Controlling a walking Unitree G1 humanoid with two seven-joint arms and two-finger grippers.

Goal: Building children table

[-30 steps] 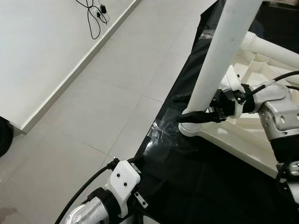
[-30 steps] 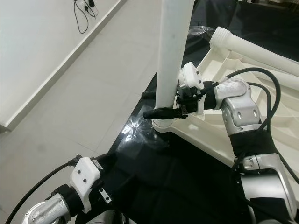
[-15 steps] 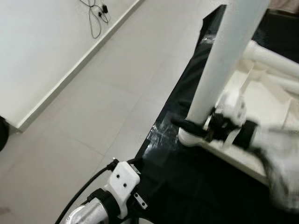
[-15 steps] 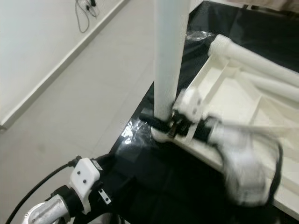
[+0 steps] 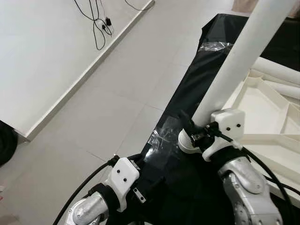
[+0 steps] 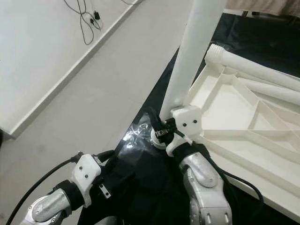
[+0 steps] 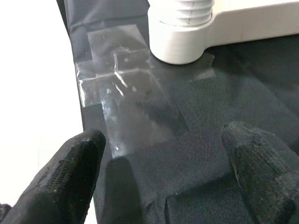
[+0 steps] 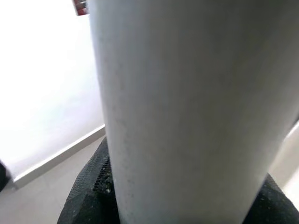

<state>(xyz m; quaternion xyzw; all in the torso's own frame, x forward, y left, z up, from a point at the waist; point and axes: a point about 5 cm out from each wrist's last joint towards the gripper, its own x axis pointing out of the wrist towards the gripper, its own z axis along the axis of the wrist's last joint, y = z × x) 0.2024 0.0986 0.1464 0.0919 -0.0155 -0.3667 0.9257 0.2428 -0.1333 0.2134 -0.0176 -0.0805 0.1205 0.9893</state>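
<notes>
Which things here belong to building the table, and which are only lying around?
Belong to the job:
- standing table leg, held by right gripper
- upturned tabletop
- loose leg

Just lying about:
- black cables
- clear tape on black cloth
- left gripper, open, idle

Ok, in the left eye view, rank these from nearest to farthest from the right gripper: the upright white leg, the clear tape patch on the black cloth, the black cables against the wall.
1. Upright white leg: held between the right gripper's fingers, near the leg's base.
2. Clear tape patch: on the black cloth, just to the gripper's left.
3. Black cables: far off against the wall, up and left.
</notes>
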